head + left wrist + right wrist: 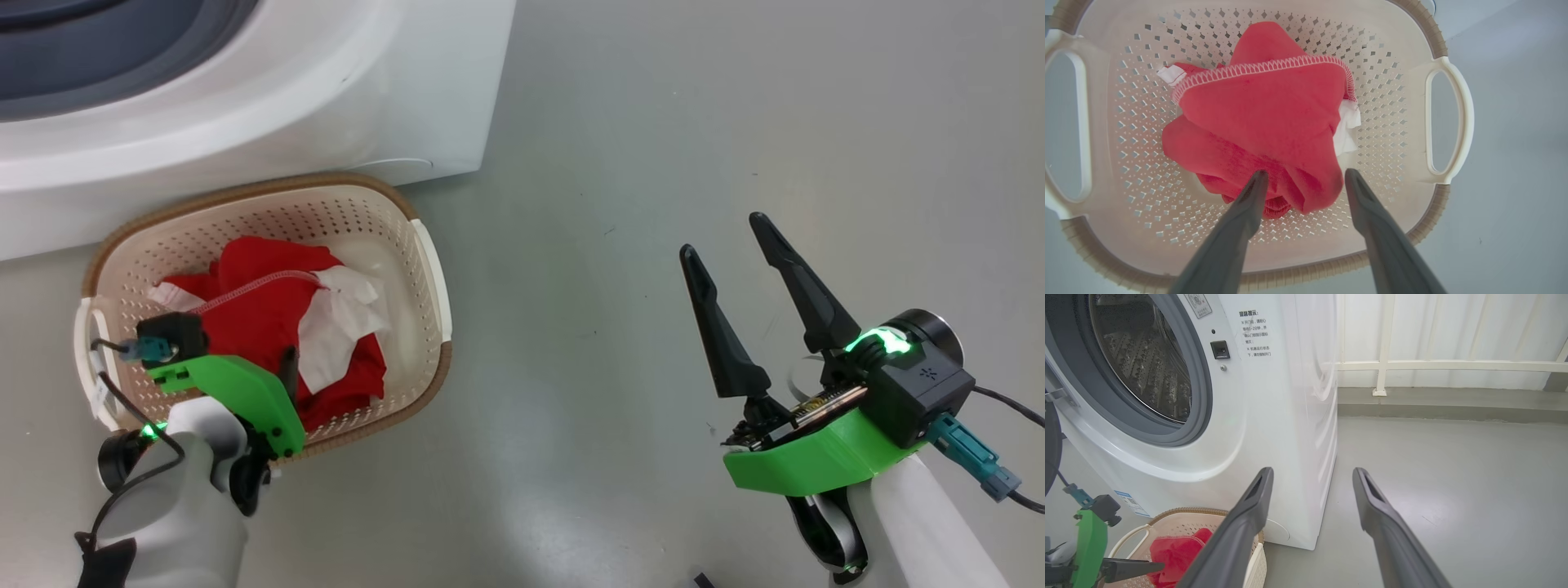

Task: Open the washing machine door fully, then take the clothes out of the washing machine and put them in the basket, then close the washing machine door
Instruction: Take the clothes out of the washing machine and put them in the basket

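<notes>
your left hand (1305, 173) hangs wide over the basket (1412, 102), fingers either side of the red clothes (1265, 118) heaped inside and gripping nothing. your right hand (723, 233) sits wide above the floor (612, 122), well apart, leaving room. just behind the basket, the washing machine (1274, 416) gapes, so loading the clothes looks next.

washing machine (1274, 416): one
basket (269, 214): one
basket handles (1453, 122): two
clothes (261, 318): one red-and-white heap; separate pieces cannot be counted
grippers: two, the left gripper (1306, 175) and the right gripper (722, 234)
fingers (1249, 522) per gripper: two
</notes>
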